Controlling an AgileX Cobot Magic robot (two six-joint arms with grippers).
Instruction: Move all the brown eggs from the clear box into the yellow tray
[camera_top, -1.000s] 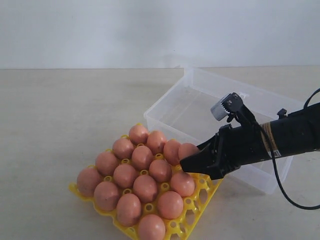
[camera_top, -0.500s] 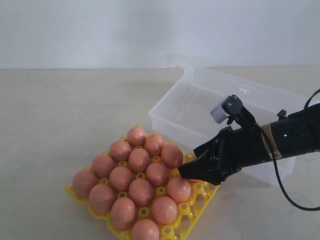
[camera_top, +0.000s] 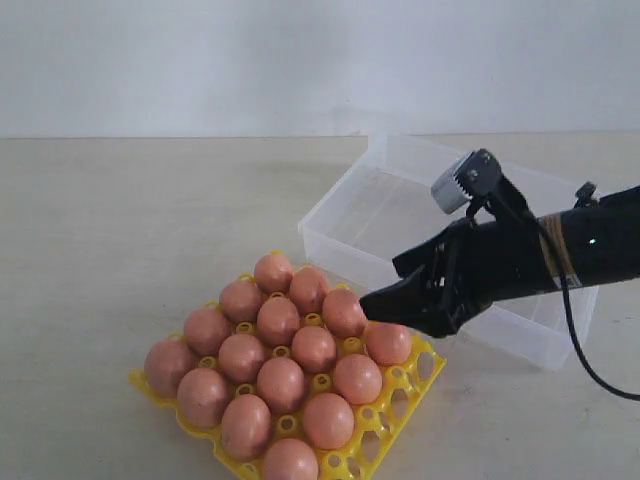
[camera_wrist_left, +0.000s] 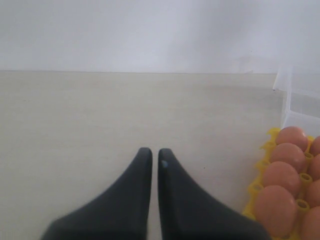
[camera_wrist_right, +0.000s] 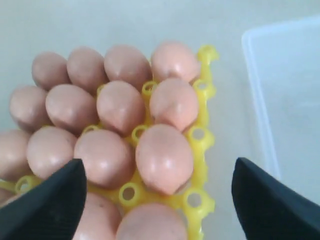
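Brown eggs (camera_top: 279, 321): seated in cups of the yellow tray (camera_top: 400, 395), near and left of the clear box (camera_top: 390, 215) on the worktop (camera_top: 120, 220). Right hand (camera_top: 380, 287): spread wide apart, gripping nothing, just above the tray's rightmost egg. Left hand (camera_wrist_left: 151, 152): pressed together over worktop, eggs nearby.

Just a plain pale beige tabletop (camera_top: 120, 220), matte finish. Two things sit straight on it: the yellow tray (camera_top: 385, 408) up front and the clear box (camera_top: 335, 240) right behind it. Can't tell if they touch.
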